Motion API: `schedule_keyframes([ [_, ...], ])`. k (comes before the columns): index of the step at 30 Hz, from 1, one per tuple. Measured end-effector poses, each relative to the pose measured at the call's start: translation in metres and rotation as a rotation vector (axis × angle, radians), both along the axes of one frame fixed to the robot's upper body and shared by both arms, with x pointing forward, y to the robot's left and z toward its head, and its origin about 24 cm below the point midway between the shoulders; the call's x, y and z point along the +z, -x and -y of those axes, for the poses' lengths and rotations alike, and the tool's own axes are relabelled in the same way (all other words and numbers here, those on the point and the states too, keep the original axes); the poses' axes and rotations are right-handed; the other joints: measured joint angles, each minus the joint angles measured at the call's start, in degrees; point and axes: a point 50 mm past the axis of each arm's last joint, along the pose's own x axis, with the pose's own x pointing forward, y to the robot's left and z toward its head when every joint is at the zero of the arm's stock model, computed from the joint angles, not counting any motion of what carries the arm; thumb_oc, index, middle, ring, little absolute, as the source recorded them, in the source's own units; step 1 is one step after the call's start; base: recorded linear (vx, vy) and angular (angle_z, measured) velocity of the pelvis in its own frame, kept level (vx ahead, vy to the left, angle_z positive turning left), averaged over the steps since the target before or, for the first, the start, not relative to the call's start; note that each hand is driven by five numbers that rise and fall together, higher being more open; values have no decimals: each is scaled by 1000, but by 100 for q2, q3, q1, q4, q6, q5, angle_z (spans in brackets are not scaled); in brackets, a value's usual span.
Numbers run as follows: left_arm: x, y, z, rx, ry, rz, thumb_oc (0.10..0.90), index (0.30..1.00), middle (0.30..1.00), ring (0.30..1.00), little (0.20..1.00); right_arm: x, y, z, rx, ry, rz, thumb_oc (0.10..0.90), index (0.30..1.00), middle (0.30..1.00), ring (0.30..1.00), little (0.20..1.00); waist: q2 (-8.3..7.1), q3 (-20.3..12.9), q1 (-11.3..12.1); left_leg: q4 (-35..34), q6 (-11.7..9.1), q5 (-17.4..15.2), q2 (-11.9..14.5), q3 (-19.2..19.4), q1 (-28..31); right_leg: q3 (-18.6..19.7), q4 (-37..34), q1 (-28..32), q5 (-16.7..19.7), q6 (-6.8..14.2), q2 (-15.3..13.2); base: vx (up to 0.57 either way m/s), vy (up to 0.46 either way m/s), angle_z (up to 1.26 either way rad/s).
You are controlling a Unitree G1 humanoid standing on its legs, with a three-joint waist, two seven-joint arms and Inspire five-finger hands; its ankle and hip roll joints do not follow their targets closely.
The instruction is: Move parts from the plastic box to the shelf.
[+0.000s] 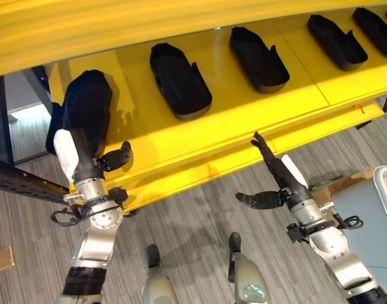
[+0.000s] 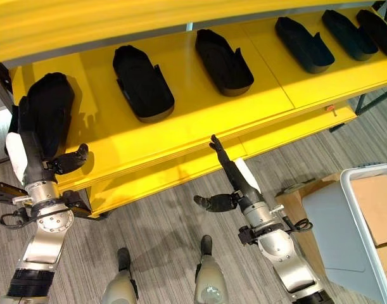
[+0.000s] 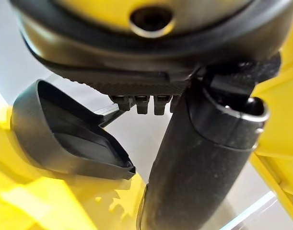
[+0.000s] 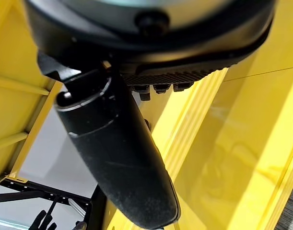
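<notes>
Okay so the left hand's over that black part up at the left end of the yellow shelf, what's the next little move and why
Probably draw the left hand back from the black part on the yellow shelf. The left hand is open and empty, over it at the shelf's left end, where it seems tilted rather than lying like the other parts in the row. The right hand is open and holds nothing, below the shelf edge.

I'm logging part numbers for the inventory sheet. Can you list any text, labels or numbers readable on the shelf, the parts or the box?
None can be read.
Yellow metal shelf: no print.
Black moulded plastic parts: no markings visible.
Grey plastic box: no label visible.
Small orange tag on the shelf edge: too small to read.
</notes>
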Motion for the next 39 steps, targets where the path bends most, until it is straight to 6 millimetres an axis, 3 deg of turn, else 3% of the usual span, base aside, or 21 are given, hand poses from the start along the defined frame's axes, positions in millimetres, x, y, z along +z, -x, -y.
schedule_keyframes([
  [8,-22,2,9,-59,91,-85,900,1000,1000,1000,1000,-9,6,2,-5,3,-44,900,1000,1000,1000,1000,7,-224,-14,-17,1,-1,0,-5,47,-26,-72,82,12,-16,1,0,0,0],
  [17,-39,1,2,-35,155,-147,900,1000,1000,1000,1000,-18,12,5,-16,10,-95,900,1000,1000,1000,1000,0,-379,-20,-25,2,-1,0,-2,45,-22,-99,83,26,-32,7,0,0,0],
  [31,-46,5,0,-36,189,-174,900,1000,1000,1000,1000,-19,12,5,-13,11,-98,900,1000,1000,1000,1000,-3,-563,-15,-64,12,-8,0,-29,164,-94,-260,296,49,-38,11,2,-1,1],
  [39,-70,2,15,-142,309,-288,900,1000,1000,1000,1000,-22,14,5,-11,12,-113,900,1000,1000,1000,1000,32,-700,-66,-123,13,-8,-2,-4,260,-84,-291,361,45,-34,17,0,0,0],
])
